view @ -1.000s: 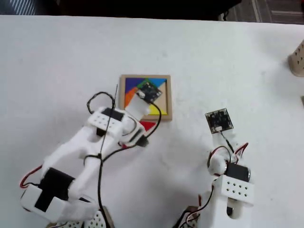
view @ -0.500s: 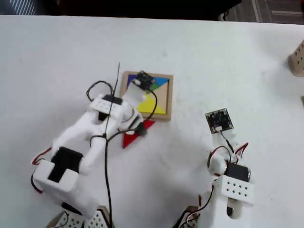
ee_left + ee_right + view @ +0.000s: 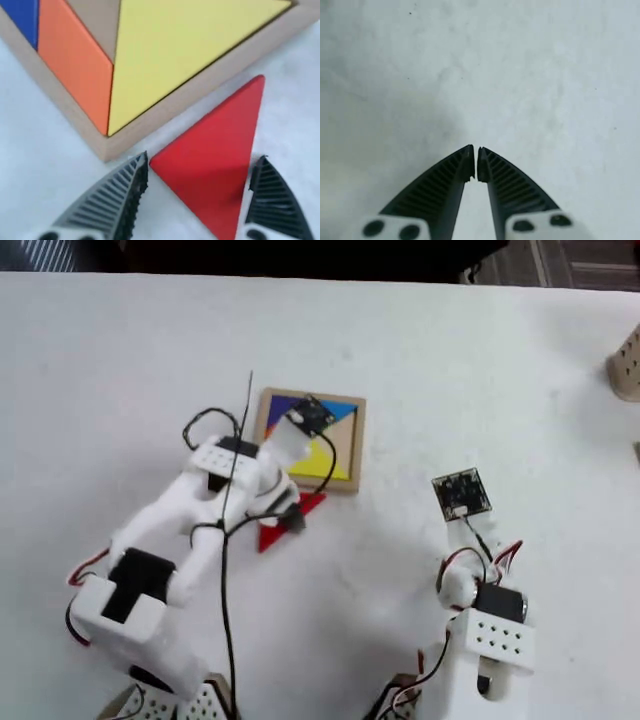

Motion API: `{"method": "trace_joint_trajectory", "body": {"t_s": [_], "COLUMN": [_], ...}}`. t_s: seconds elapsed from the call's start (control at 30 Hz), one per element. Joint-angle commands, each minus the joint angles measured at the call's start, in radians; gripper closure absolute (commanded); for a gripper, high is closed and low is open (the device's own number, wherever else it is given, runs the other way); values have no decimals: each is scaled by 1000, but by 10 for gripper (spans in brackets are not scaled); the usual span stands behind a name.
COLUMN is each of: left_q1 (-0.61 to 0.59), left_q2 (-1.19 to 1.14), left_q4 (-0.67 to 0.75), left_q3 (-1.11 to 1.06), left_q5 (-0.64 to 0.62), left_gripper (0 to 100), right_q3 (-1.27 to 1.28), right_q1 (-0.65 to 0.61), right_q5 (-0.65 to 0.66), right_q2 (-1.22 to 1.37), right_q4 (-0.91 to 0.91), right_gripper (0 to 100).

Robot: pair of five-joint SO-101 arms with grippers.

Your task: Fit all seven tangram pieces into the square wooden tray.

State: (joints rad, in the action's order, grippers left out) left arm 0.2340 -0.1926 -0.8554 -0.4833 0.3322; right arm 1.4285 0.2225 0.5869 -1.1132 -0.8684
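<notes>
The square wooden tray (image 3: 357, 445) sits mid-table with a yellow triangle (image 3: 320, 462) and blue pieces (image 3: 341, 412) in it. Close up, the tray rim (image 3: 200, 89) frames the yellow triangle (image 3: 185, 40), an orange piece (image 3: 75, 65), a blue piece (image 3: 20, 15) and a bare wooden patch (image 3: 97, 20). A red triangle (image 3: 270, 538) lies flat on the table just outside the tray's near edge. My left gripper (image 3: 290, 519) is open astride this red triangle (image 3: 215, 150), one fingertip close to each side. My right gripper (image 3: 475, 167) is shut and holds nothing, above bare table to the right of the tray.
The right arm (image 3: 487, 625) stands at the front right with its camera board (image 3: 461, 494) toward the tray. A beige perforated object (image 3: 626, 365) sits at the right edge. Black cables (image 3: 215, 445) loop over the left arm. White table stretches all around.
The left arm shifted its gripper slightly forward over the red triangle, toward the tray, uncovering more of the triangle. The right arm stayed put.
</notes>
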Motion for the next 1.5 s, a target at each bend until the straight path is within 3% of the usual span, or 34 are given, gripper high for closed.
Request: {"method": "trace_joint_trajectory", "body": {"t_s": [0.0, 0.23, 0.9, 1.13, 1.47], "left_q1": [2, 59, 79, 85, 131], "left_q2": [16, 12, 16, 16, 18], "left_q4": [-46, -48, -48, -43, -51], "left_q3": [34, 34, 35, 41, 37], "left_q5": [17, 18, 8, 8, 8], "left_gripper": [673, 813, 820, 946, 962], "right_q3": [-5, -5, -5, -5, -5], "right_q1": [-10, -10, -10, -10, -10], "right_q5": [6, 6, 2, 0, 0], "right_q2": [-18, -18, -12, -12, -12], "right_q4": [4, 4, 28, 30, 30], "right_gripper": [974, 974, 974, 974, 974]}}
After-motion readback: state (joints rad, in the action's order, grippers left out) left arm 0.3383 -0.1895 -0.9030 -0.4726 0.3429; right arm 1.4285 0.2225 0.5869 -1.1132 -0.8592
